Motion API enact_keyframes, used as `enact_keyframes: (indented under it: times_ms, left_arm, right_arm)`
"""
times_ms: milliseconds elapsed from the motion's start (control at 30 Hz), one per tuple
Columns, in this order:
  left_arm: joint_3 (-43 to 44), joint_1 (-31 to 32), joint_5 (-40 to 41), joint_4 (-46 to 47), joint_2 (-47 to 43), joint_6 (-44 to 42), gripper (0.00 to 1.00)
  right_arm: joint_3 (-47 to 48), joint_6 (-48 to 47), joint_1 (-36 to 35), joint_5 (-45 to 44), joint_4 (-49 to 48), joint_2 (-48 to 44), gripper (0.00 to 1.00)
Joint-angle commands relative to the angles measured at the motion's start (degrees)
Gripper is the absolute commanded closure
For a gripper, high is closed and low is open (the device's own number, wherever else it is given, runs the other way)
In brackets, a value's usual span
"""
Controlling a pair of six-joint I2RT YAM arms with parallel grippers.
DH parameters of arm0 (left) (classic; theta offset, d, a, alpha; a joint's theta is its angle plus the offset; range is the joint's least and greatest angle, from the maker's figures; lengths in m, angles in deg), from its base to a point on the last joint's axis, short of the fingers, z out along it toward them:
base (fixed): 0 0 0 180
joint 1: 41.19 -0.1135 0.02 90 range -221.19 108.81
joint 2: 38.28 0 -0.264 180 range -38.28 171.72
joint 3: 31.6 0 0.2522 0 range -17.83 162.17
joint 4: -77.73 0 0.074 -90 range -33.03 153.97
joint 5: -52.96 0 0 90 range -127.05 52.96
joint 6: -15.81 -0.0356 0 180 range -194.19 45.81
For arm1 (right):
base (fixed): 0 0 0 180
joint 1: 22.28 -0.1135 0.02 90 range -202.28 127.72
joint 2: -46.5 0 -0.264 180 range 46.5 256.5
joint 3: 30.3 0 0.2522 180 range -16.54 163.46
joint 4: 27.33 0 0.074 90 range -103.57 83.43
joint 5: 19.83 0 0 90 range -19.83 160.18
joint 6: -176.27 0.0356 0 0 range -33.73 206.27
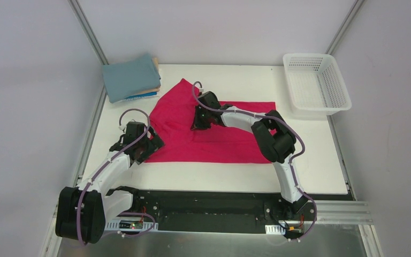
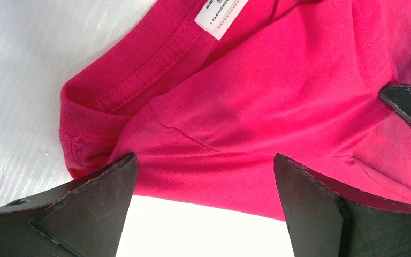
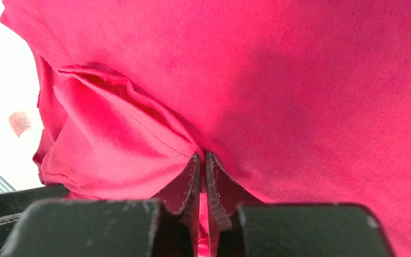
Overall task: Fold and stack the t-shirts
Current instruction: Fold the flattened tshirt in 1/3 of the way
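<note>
From above, the crimson-pink t-shirt (image 1: 230, 144) lies spread on the white worktop (image 1: 235, 174), its far-left part pulled up into a peak. Behind the shirt's left end sits the folded stack (image 1: 131, 77), teal-grey on top with tan and blue edges under it. Off the shirt's far-right corner stands the white mesh basket (image 1: 305, 55). The left fingers (image 1: 142, 150) are at the shirt's near-left corner, and whether they touch the cloth is hard to tell from here. The right fingers (image 1: 198, 124) are on the shirt just below the peak.

The left wrist view shows the left fingers (image 2: 101, 198) spread wide, holding nothing, by the shirt's collar (image 2: 118, 91) and white label (image 2: 219, 13).

The right wrist view shows the right fingers (image 3: 190, 176) pinched together on a ridge of the shirt's cloth.
</note>
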Motion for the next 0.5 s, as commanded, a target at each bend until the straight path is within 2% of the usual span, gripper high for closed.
enact_keyframes:
  times_ms: [0, 67, 167, 233, 267, 367, 467]
  left_arm:
    - [-1.01, 0.14, 1.31, -2.77, -1.65, 0.31, 0.01]
    - [-0.92, 0.14, 0.68, -2.87, -2.18, 0.31, 0.01]
    - [-0.83, 0.14, 0.12, -3.12, -3.12, 0.31, 0.01]
    - [-0.7, 0.14, -0.2, -3.31, -3.83, 0.37, 0.01]
    - [-0.54, 0.14, -0.24, -3.52, -4.26, 0.34, 0.01]
    - [0.36, 0.14, -3.36, -4.02, -5.79, 0.72, 0.01]
    - [2.16, 0.28, -6.64, -4.07, -7.56, 0.98, 0.01]
  right_arm:
    - [3.3, -2.83, 0.06, -5.51, 1.83, -4.16, 0.88]
    - [2.22, -2.82, 0.06, -6.53, 2.3, -5.39, 0.85]
    - [-0.51, -2.76, 0.08, -9.77, 2.82, -9.0, 0.74]
    - [-2.45, -2.56, 0.08, -14.58, 3.44, -12.15, 0.72]
    - [-3.55, -2.57, 0.14, -16.63, 3.61, -13.99, 0.67]
    - [-8.12, -2.52, 0.2, -21.1, 4.7, -20.86, 0.49]
    - [-14.9, -1.29, 0.68, -25.77, 7.56, -28.99, 0.18]
